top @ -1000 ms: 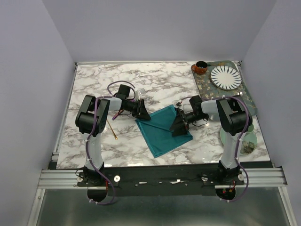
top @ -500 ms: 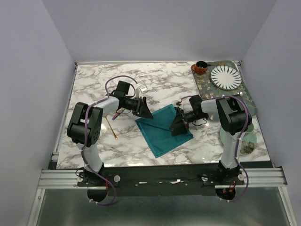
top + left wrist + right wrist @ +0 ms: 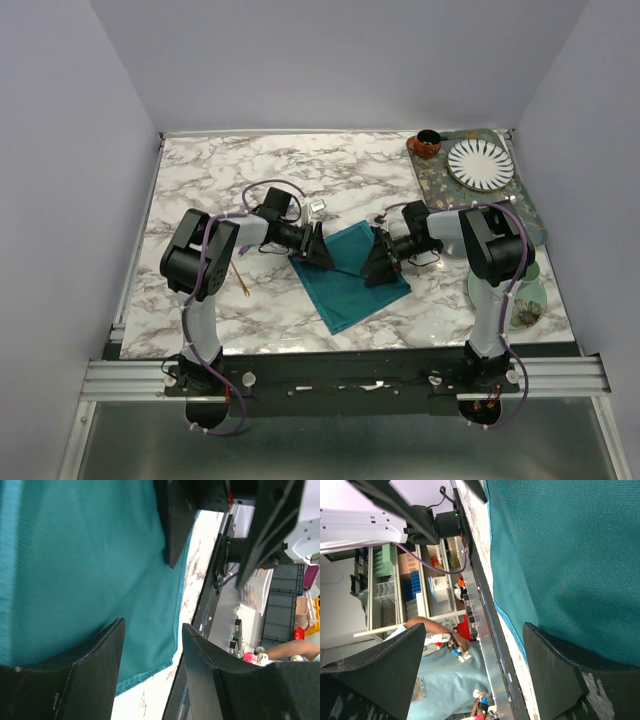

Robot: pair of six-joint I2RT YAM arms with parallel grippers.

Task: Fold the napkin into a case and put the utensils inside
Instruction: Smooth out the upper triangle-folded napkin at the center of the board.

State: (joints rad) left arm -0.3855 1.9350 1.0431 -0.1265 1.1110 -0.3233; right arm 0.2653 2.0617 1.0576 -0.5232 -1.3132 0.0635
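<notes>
The teal napkin (image 3: 350, 278) lies folded over itself, askew on the marble table between the two arms. My left gripper (image 3: 318, 248) stands open low over its left corner; in the left wrist view the napkin (image 3: 90, 555) fills the space under the left gripper (image 3: 152, 630), whose jaws hold nothing. The open right gripper (image 3: 378, 265) is at the cloth's right edge. In the right wrist view one of its fingers (image 3: 555, 665) is over the napkin (image 3: 570, 545). A gold utensil (image 3: 238, 272) lies left of the napkin. No case is formed.
A floral tray (image 3: 440, 180) at the back right carries a striped plate (image 3: 480, 165) and a brown cup (image 3: 427, 143). A pale green saucer (image 3: 522, 298) sits by the right arm's base. The table's front rail (image 3: 340, 375) runs below.
The left gripper's jaws have widened, and the left arm shifted a little at the napkin's left corner. The right gripper and the napkin hardly moved.
</notes>
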